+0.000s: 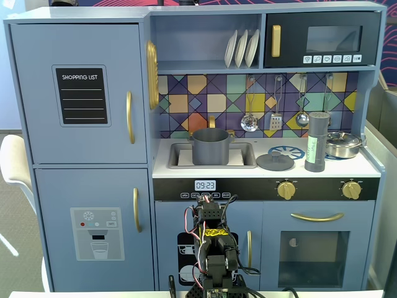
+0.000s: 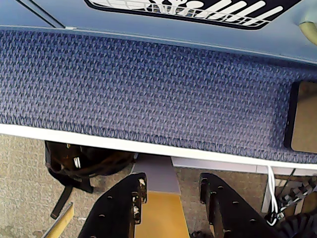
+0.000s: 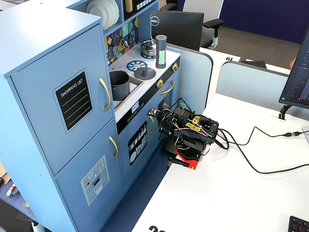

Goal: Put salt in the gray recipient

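Observation:
The salt (image 1: 317, 141) is a tall dark-gray shaker with a pale green label. It stands upright on the toy kitchen's counter at the right, beside the hob; it also shows in the other fixed view (image 3: 161, 51). The gray recipient (image 1: 211, 146) is a matte gray pot standing in the sink (image 3: 119, 83). My arm (image 1: 211, 248) is folded low in front of the kitchen (image 3: 192, 131), well below the counter. In the wrist view my gripper (image 2: 172, 181) points down past the table edge; its jaws stand apart with nothing between them.
A flat gray lid with a knob (image 1: 275, 162) lies between sink and salt. A shiny steel pan (image 1: 343, 144) sits right of the salt. Utensils (image 1: 276, 102) hang above. Blue fabric (image 2: 148, 89) and a black bag (image 2: 84, 163) lie below. Cables (image 3: 260, 164) cross the white table.

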